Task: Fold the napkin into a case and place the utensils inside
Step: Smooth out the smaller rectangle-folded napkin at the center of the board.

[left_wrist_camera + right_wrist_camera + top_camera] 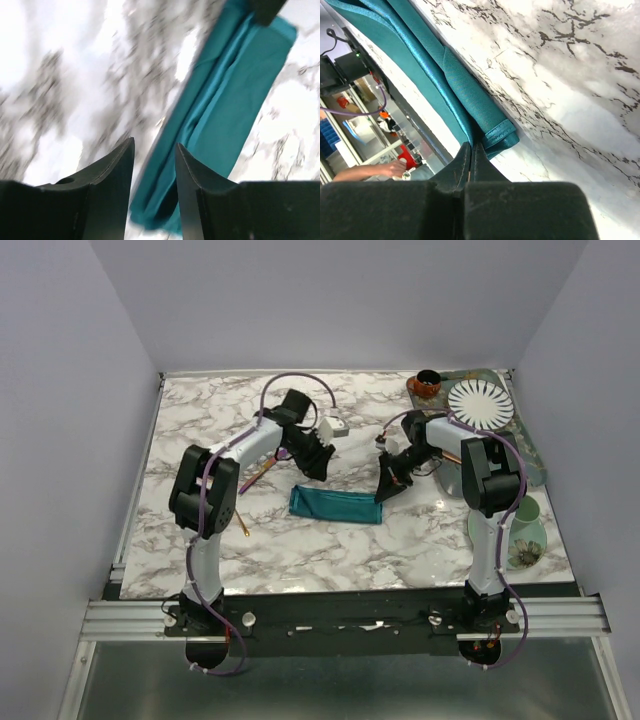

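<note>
The napkin (335,505) lies folded into a narrow teal case near the middle of the marble table (200,430). My right gripper (383,495) is at its right end. In the right wrist view its fingertips (472,146) are pressed together on a layer at the end of the cloth (420,60). My left gripper (320,472) hovers just behind the case's left part. It is open and empty (154,145), with the cloth (225,100) below and beyond the fingers. The purple-rainbow and gold utensils lie on the table left of the case.
A purple-rainbow utensil and a gold one lie left of the case. A tray (530,450) at the back right holds a white striped plate (478,402) and a brown cup (427,383). A pale green saucer (520,540) sits at the right edge.
</note>
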### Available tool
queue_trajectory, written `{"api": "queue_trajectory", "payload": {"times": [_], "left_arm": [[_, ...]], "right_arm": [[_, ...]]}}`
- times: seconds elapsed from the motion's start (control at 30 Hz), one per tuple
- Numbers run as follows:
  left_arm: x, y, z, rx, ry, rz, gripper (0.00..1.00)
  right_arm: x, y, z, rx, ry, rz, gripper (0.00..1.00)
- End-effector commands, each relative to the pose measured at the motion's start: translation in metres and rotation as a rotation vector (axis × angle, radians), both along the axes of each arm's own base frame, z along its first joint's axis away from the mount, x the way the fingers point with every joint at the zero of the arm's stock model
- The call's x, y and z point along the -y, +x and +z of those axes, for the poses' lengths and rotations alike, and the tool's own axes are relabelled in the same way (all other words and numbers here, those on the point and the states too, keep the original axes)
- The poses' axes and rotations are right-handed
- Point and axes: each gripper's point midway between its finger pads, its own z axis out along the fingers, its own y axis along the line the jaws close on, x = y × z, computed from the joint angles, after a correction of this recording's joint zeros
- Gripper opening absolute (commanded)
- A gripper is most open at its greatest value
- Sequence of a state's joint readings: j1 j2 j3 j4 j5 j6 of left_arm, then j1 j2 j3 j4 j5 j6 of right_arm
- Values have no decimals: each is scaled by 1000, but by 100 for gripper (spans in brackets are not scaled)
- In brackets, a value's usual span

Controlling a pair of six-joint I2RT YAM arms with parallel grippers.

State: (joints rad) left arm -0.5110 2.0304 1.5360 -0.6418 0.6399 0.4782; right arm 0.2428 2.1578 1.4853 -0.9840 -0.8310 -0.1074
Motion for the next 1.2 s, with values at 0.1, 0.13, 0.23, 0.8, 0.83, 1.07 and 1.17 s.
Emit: {"api": "queue_trajectory", "payload": {"times": [0.1,0.13,0.23,0.8,0.83,1.07,1.17], "left_arm": [[-71,-6,17,-135,44,154,49],[-74,-6,15,-144,50,161,49],[-88,-8,6,-168,73,186,49],[-109,-11,2,-247,40,235,34],[-110,-11,2,-245,41,235,33],[-104,8,44,-178,-146,296,43],[-89,6,68,-189,-246,274,44]], "right_arm": [[-7,5,11,71,32,31,0],[-9,6,13,76,37,32,1],[-12,7,19,90,50,35,0],[-21,21,21,137,62,8,1],[-20,21,17,123,50,-5,1],[-9,27,-18,94,-72,-37,1],[-5,28,-27,88,-111,-41,0]]}}
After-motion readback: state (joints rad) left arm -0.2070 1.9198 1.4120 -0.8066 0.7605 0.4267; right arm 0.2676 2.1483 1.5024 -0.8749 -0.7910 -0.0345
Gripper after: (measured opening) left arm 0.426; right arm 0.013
